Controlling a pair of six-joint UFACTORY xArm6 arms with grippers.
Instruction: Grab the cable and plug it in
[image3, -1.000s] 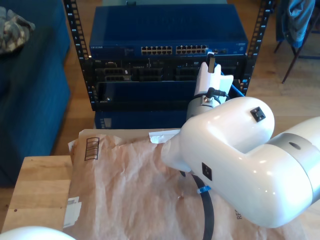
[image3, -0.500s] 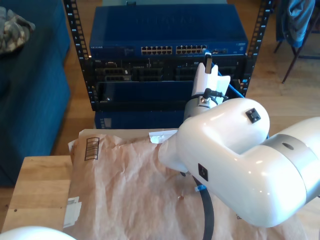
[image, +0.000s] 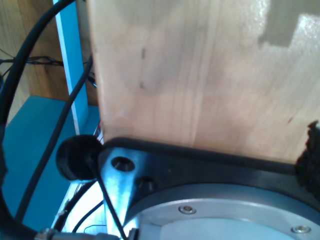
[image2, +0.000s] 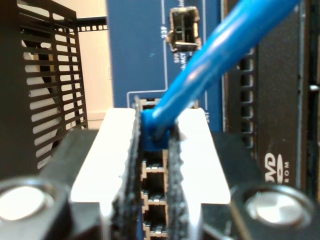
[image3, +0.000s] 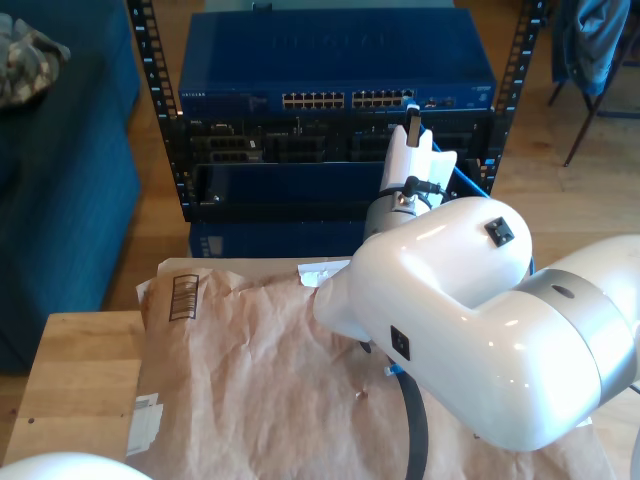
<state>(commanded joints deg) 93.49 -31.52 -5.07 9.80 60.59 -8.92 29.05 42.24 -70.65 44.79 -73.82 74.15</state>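
The cable is bright blue and runs away from the jaws across the second wrist view. My second gripper is shut on its end, with the dark pads pressed against a blue boot. Straight ahead of the jaws is a row of network ports in a blue switch face. In the exterior view my second gripper reaches out from the big white arm. Its tip is at the right end of the switch's port row. A stretch of the cable trails beside the wrist.
The blue switch tops a black rack with dark units below. Brown paper covers the wooden table. A blue sofa stands at the exterior view's left. The first wrist view looks at a wooden panel and black cables.
The white arm has shifted slightly to the exterior view's left, and the gripper tip has stayed at the switch's port row. It is still shut on the cable.
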